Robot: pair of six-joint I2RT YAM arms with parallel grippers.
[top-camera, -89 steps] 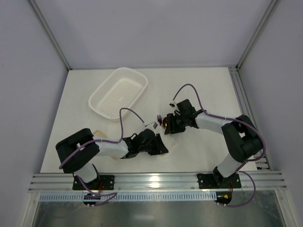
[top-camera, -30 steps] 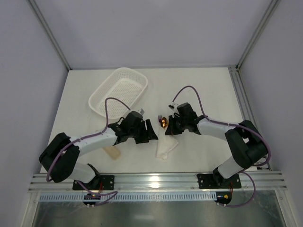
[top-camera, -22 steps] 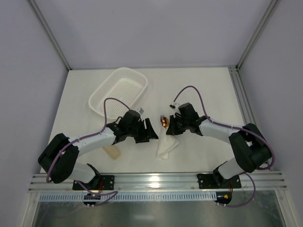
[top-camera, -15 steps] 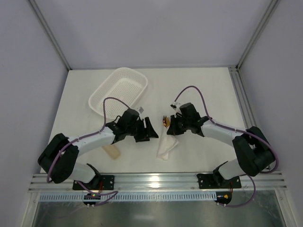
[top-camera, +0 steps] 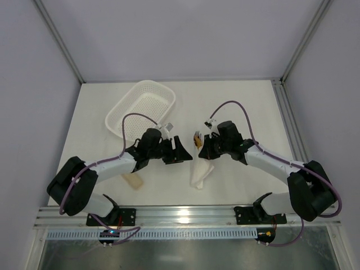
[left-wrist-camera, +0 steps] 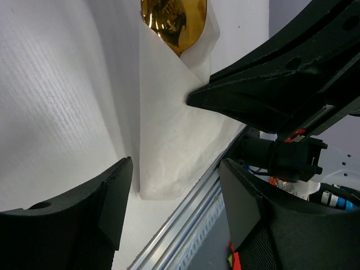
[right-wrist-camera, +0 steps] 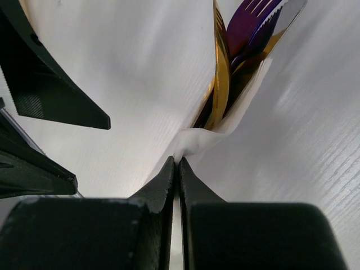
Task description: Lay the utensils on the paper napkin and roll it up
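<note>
- The utensils (top-camera: 197,138) are lying bunched at the middle of the top view. Their heads, the gold spoon (left-wrist-camera: 173,19), the purple fork (right-wrist-camera: 253,22) and a grey knife (right-wrist-camera: 291,12), are poking out of the upper end of the paper napkin (top-camera: 201,171).
- The paper napkin is folding over the handles as a loose, narrow wrap running toward the lower edge of the frame. The placing looks done and the rolling partly done, but the wrap is sitting slack, so I judge that more turning is needed.
- The right gripper (right-wrist-camera: 179,163) is closed, pinching a fold of the napkin just beside the utensil necks.
- The left gripper (top-camera: 181,151) is standing open and gripping nothing, hovering just left of the wrap in the top view.
- A white perforated basket (top-camera: 142,109) is sitting at the upper left of the worktop (top-camera: 253,101), and a beige slab (top-camera: 134,180) is lying at lower left — both well apart from the wrap.
- The two grippers are crowding one spot, so each is getting in the other's way more than any object is.
</note>
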